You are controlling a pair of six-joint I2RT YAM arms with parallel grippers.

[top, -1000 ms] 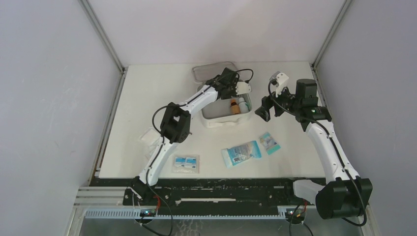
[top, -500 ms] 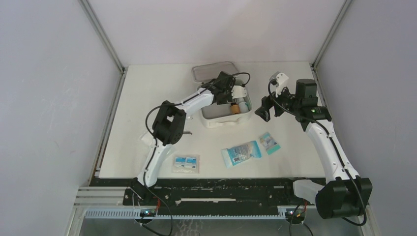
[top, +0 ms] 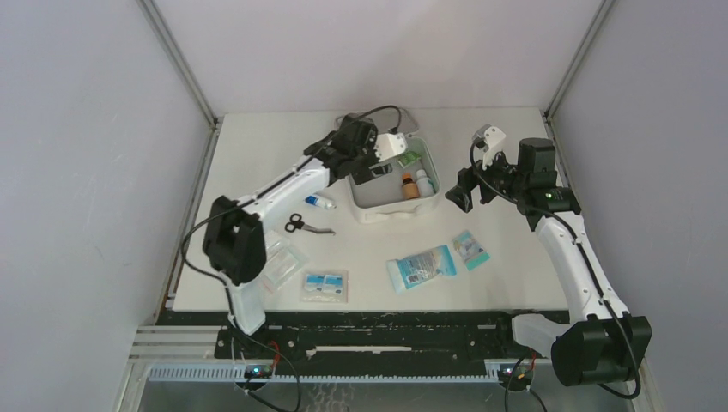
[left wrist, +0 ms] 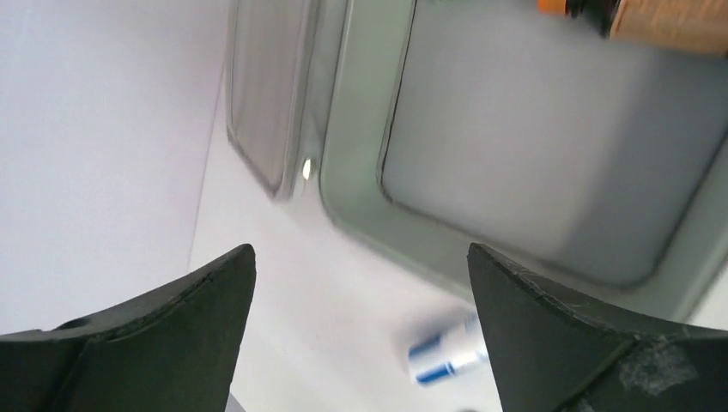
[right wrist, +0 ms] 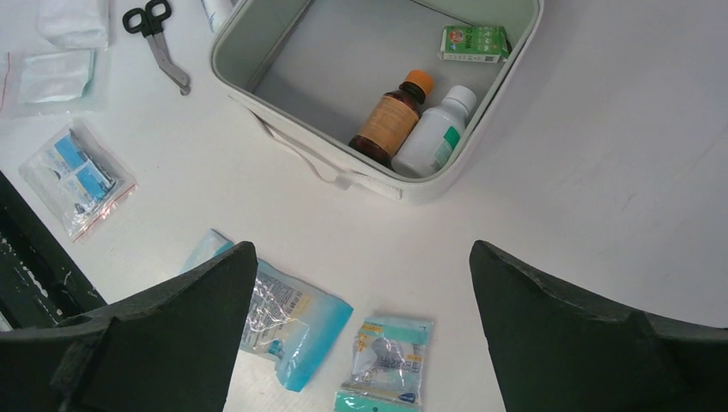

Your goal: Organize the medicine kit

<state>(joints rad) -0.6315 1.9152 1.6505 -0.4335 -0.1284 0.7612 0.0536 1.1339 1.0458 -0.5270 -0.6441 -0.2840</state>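
The medicine kit [top: 391, 210] lies open on the table, its lid [top: 403, 120] flat behind it and partly hidden by my left arm. Inside lie a brown bottle [right wrist: 391, 116] and a white bottle [right wrist: 433, 137], with a green box [right wrist: 475, 43] in the back corner. My left gripper [top: 364, 170] hangs open and empty over the kit's left rim [left wrist: 360, 172]; its wrist view also shows the lid [left wrist: 266, 94]. Hovering right of the kit, my right gripper [top: 464, 194] is open and empty. Its jaws frame the table in front of the kit [right wrist: 283, 129].
Left of the kit lie a blue-and-white tube [top: 319, 202] and scissors [top: 300, 225]. White gauze packets [top: 279, 257] and a clear bag of blue sachets [top: 324, 285] sit near the front left. A blue packet [top: 421, 267] and a small teal packet [top: 470, 249] lie in front.
My left arm has drawn back from inside the kit toward its left rim and its jaws have opened wide. The green box now shows in the kit. The right arm has not moved.
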